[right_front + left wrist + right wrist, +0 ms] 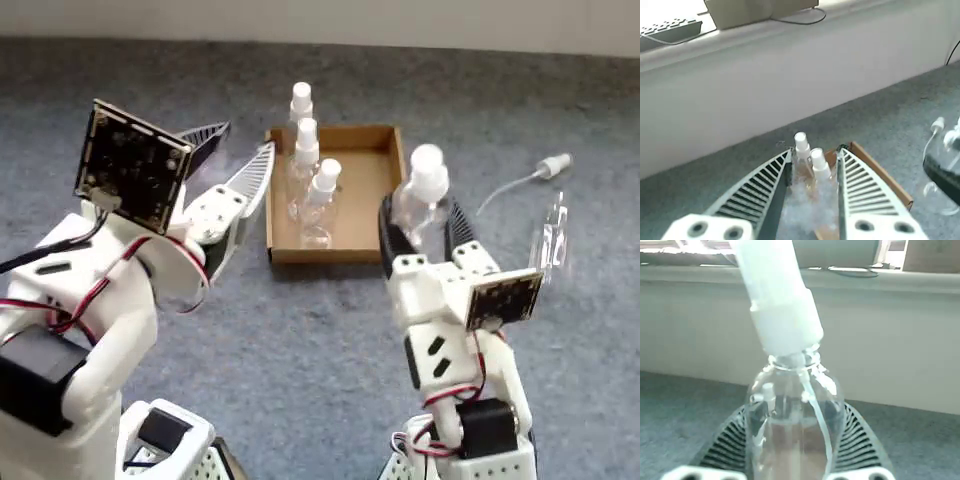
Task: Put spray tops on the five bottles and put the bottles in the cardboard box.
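We are looking down on a grey carpet-textured bench (300, 340) with a shallow brown cardboard box (330, 255) near its middle. Three small clear plastic bottles with white spray tops (306, 150) are standing along the box's left side. The right gripper (423, 222) is clamping a fourth clear plastic bottle (418, 205) upright just outside the box's right wall, so the box is lying directly to that gripper's left and the bottle's long axis is pointing up. Its white spray top (427, 165) is sitting on the neck, but in the right wrist view it is leaning sideways, and we cannot tell whether it is fully seated. The left gripper (250, 140) is hanging partly open, holding nothing, just beside the box's left wall and pointing at the bottles inside. An uncapped clear bottle (553, 235) and a loose white spray top with a thin tube (553, 163) are resting well to the right, nearer the right arm. The bare bottle's outline is faint, and we cannot tell whether it is upright.
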{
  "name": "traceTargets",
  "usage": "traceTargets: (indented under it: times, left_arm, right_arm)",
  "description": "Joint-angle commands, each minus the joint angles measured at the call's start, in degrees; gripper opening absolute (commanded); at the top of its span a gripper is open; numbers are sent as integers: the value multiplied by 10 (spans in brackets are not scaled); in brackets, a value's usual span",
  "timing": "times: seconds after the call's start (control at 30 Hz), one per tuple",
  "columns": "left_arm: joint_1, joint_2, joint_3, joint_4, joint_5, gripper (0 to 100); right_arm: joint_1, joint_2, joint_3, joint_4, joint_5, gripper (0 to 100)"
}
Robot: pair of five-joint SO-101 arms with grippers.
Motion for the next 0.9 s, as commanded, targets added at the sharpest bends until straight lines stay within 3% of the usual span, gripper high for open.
traceTargets:
  times: [0.0,0.13,0.23,0.43,0.5,0.67,0.87]
  left_arm:
    - [-53,-13,15,39,-3,143]
    - [-110,-13,125,36,-3,144]
    - [-149,-14,231,-25,-3,145]
    - [-221,-13,417,-186,-3,146]
    - [-227,-14,452,-218,-3,145]
    - [-227,-12,495,-249,-3,144]
    - [-227,-9,509,-251,-3,144]
  right_arm:
    - [24,129,-41,-126,4,4]
    - [25,297,-43,-291,4,4]
    - [25,428,-59,-402,9,4]
    - [22,612,-146,-422,75,5]
    - [23,658,-184,-435,66,5]
    - [22,792,-269,-515,-17,5]
    - [22,977,-348,-625,-41,5]
